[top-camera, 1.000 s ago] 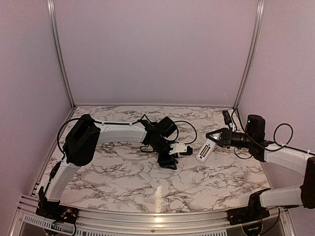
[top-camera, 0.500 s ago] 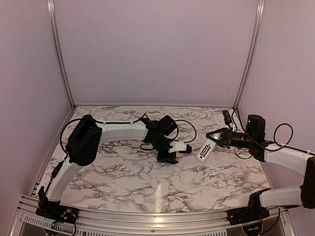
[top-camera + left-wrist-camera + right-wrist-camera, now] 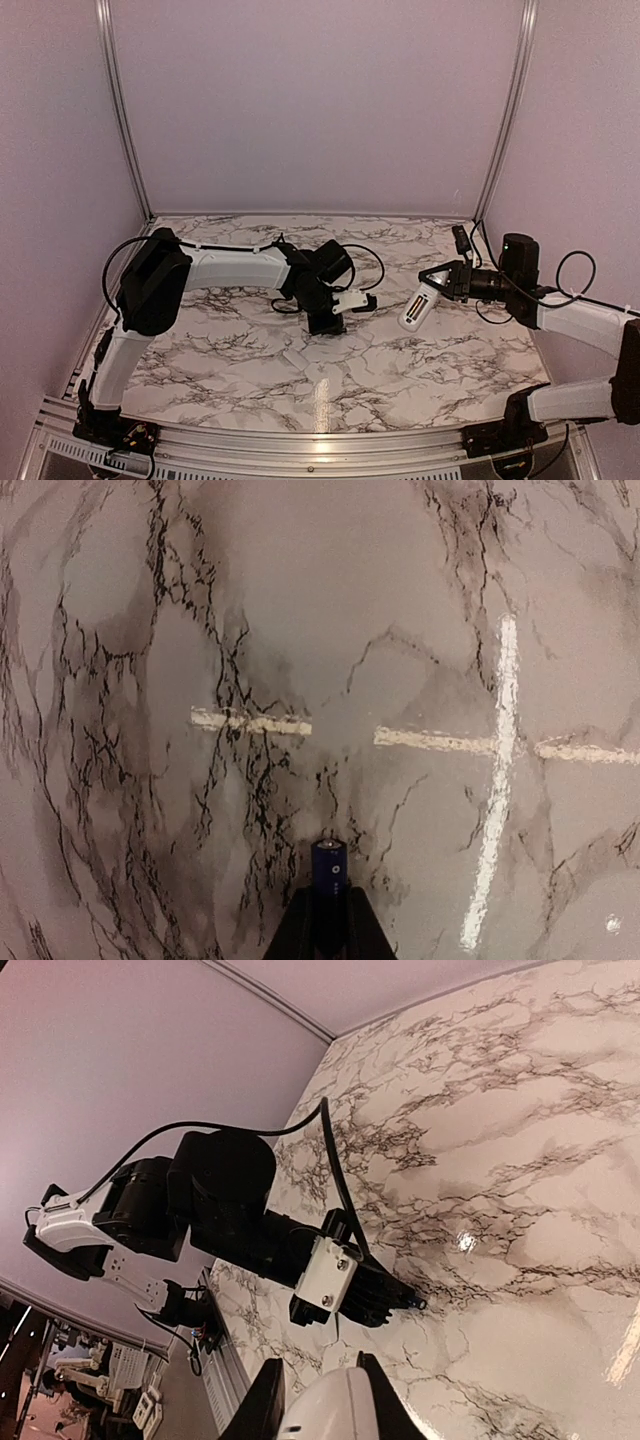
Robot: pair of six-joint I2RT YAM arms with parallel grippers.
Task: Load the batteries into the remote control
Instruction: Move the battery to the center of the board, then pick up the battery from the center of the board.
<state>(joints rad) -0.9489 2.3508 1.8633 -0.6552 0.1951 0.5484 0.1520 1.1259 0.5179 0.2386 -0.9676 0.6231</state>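
Note:
My left gripper is shut on a battery, a slim dark blue cylinder whose tip sticks out past the fingers just above the marble table. The right wrist view shows that left gripper with the battery tip low over the tabletop. In the top view the left gripper points down near the table's middle. To the right, held above the table, the white remote control is slanted down-left with my right gripper shut on its upper end. The remote's rounded end sits between the right fingers.
Reflections of lights form a cross on the marble to the right of the held battery. Pale walls with metal corner posts close in the table at the back and sides. A black cable loops behind the left wrist.
The left gripper has closed on the battery, and the left arm has shifted slightly to the left. The right arm and the remote have not moved.

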